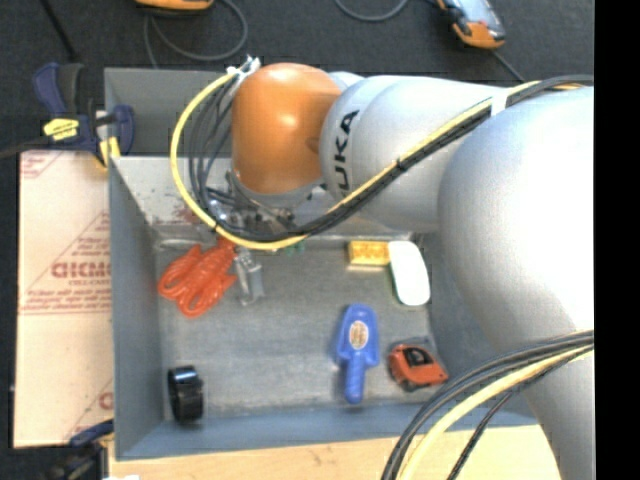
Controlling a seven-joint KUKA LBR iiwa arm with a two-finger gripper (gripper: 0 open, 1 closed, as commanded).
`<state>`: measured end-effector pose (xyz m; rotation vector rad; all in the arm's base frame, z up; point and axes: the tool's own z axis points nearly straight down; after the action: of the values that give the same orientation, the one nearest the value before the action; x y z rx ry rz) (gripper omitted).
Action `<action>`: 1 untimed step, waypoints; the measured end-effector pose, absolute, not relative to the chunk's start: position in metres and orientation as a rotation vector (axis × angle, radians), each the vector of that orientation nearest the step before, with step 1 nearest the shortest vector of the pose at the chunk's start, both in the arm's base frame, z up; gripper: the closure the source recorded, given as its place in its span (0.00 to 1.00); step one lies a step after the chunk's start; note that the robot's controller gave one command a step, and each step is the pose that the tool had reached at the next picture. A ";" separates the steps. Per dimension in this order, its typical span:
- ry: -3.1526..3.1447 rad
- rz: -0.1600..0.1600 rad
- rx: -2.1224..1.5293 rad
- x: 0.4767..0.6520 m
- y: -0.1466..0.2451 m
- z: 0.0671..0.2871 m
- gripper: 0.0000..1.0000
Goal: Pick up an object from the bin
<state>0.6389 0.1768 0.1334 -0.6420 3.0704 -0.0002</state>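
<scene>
Dark ground lies behind the grey metal bin (135,318), and from where I stand the big silver arm (420,158) leans in from the right and covers much of the bin's far side. Its wrist, under an orange cover (280,128) looped with cables, hangs over the back left part of the floor. The jaws come down just right of an orange-red plastic thing (200,278). I cannot tell whether they are apart or together, and nothing shows between them.

That orange-red piece lies flat near the left wall and looks made of curved loops joined together. I'd judge it light and fairly stiff, a bit slick, and not fragile. The loops give narrow bars that jaws could close across. The edge nearest the jaws seems the best place to take hold, since a pinch on an outer loop may let it swing or tip.

Elsewhere on the floor, well apart, lie a small yellow block (367,255) beside a white oval thing (408,273), a blue handled tool (355,348), an orange-and-black tape measure (415,365) and a black cylinder (185,393) in the near left corner.
</scene>
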 end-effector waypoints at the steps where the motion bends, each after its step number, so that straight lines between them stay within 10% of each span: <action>1: 3.088 0.004 -0.533 0.643 0.175 0.079 0.00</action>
<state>0.6428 0.1753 0.0794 -0.5329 3.0879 0.0035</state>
